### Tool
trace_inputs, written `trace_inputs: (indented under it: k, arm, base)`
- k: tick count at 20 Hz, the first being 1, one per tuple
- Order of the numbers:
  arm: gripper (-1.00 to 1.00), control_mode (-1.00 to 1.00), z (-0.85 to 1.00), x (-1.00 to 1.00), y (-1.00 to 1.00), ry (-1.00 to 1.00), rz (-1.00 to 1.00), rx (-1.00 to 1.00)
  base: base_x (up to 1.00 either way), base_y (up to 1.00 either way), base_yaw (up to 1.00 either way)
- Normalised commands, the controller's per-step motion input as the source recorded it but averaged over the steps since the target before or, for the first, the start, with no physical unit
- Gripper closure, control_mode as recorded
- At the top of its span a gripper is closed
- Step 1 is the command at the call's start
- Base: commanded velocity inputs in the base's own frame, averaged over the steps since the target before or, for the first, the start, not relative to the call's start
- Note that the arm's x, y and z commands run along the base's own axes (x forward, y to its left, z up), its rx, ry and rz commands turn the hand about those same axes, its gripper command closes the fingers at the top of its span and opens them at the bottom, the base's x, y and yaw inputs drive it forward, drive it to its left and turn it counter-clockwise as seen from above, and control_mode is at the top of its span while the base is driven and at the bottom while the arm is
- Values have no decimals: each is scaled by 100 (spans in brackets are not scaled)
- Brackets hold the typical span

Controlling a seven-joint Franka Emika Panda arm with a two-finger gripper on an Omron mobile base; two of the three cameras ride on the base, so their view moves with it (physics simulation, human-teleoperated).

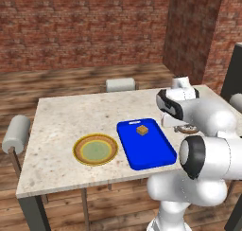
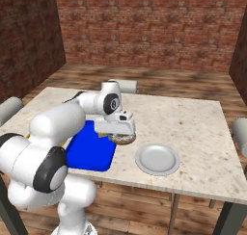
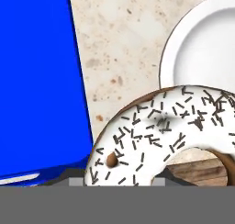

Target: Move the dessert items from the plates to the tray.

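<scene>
On the speckled table (image 1: pixel 61 116), we are seeing, from the left, the yellow-rimmed plate (image 1: pixel 95 149) sitting near the front edge. Beside it the blue tray (image 1: pixel 145 144) is carrying the cake cube (image 1: pixel 142 129). Our pincer (image 2: pixel 121 135) is gripping the doughnut (image 2: pixel 122 138) over bare table between the tray's edge and the grey plate (image 2: pixel 157 159).
</scene>
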Motion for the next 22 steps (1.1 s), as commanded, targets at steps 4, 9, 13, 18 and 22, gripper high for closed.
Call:
trace_inputs:
  k: [4, 9, 13, 18, 22]
  arm:
    - [100, -100, 1, -4, 100, 12, 0, 2]
    - [100, -100, -26, 4, 100, 13, 0, 2]
    - [100, -100, -35, 19, 98, 0, 0, 0]
    - [100, -100, -51, 14, 48, -11, 0, 0]
    - [100, -100, -53, 16, -17, -29, 0, 0]
  base:
    - [0, 0, 0]
    - [0, 0, 0]
    - [0, 0, 0]
    - [0, 0, 0]
    - [0, 0, 0]
